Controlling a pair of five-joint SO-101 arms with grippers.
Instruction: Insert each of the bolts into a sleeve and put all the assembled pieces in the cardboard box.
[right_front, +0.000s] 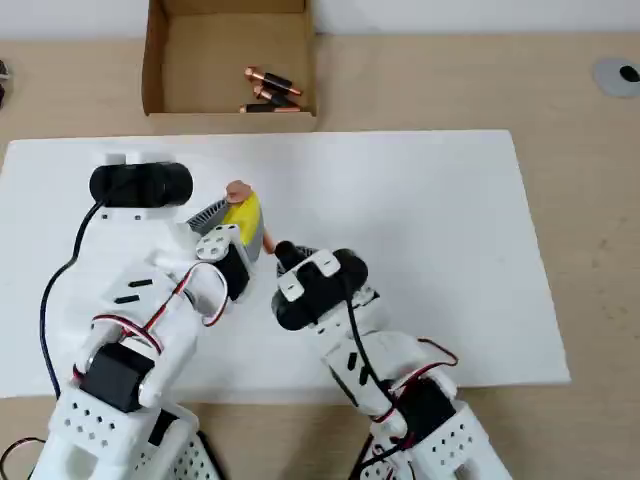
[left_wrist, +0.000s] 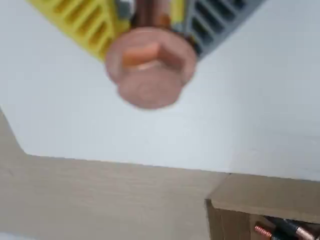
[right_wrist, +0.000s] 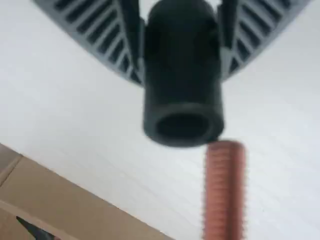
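Observation:
Over the white mat, my left gripper (right_front: 240, 215), with one yellow and one grey finger, is shut on a copper bolt (right_front: 238, 191); its hex head (left_wrist: 150, 67) points away from the wrist. Right beside it my right gripper (right_front: 290, 255) is shut on a black sleeve (right_wrist: 183, 95), open end outward. The bolt's threaded tip (right_wrist: 224, 187) sits just beside the sleeve's mouth, outside the hole. The cardboard box (right_front: 152, 70) at the table's back holds several assembled bolt-and-sleeve pieces (right_front: 270, 90).
The white mat (right_front: 430, 220) covers the middle of the wooden table (right_front: 580, 180). A round grey disc (right_front: 618, 76) lies at the far right edge. The box's corner (left_wrist: 260, 210) is near the mat's back edge.

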